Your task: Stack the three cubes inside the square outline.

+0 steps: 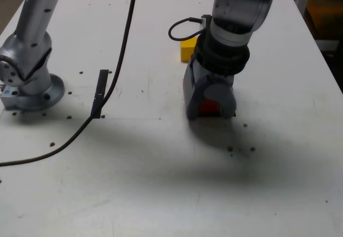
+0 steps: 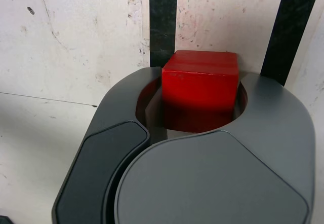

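While the arm is bent steeply down over the desk (image 1: pixel 161 183), the gripper (image 1: pixel 210 107) is seen low at the surface, w/ the red cube (image 1: pixel 208 106) caught between its grey jaws; the jaws are closed on that cube. In the wrist view the red cube (image 2: pixel 200 89) is framed by the two curved jaw shells of the gripper (image 2: pixel 197 117), one face and the top edge of the cube being exposed, the rest being hidden by the jaws. Directly beyond the cube, the square outline (image 2: pixel 162 26) is seen flat on the desk: thick black border, pale centre, approx. a bit wider than the cube. The cube is shown over the near part of the pale centre, but whether it rests on the surface or is held just above cannot be told. In the exterior view only a dark sliver of the outline (image 1: pixel 234 113) is visible at the gripper's base, on the exterior view's right; the rest is covered by the gripper.

The yellow cube (image 1: pixel 188 50) is seen on the desk behind the gripper, partly hidden by the wrist, apart from the red cube and outside the outline. A green cube is not made out in either view.

Toward the exterior view's left, the arm's base (image 1: pixel 29 87) is bolted to the desk, a narrow black strip (image 1: pixel 99 93) lies near it, and a black cable (image 1: pixel 120 54) is run across the desk beside the strip. Small dark specks are scattered on the desk.
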